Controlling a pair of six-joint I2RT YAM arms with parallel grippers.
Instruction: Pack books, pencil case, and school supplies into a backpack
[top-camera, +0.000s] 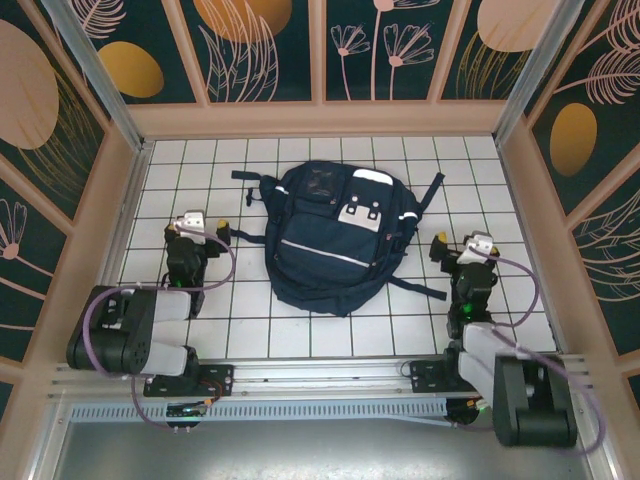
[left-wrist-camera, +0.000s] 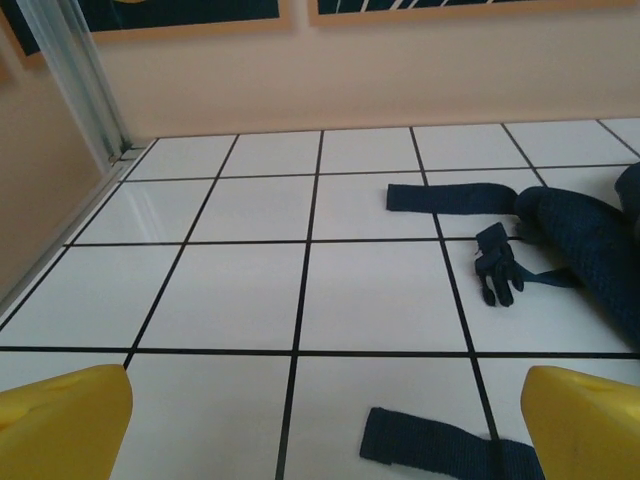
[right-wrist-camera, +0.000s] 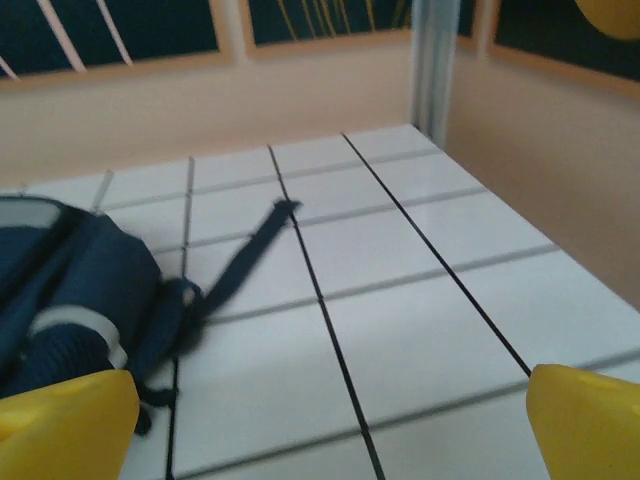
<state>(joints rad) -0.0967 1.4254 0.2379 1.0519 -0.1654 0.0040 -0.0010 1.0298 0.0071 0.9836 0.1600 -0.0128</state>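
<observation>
Top external view: the backpack (top-camera: 335, 235) lies flat, front up, in the middle of the table (top-camera: 300, 335), between the two arms. It is soft fabric and probably limp, so it should sag if lifted from one point. The top edge or a zip seam looks the surest hold. Its straps (top-camera: 432, 188) trail loose on both sides and could snag a finger. The left gripper (top-camera: 205, 225) and right gripper (top-camera: 465, 246) sit apart from it, jaws wide, holding nothing. The walls (top-camera: 520, 200) stand well apart from it.
</observation>
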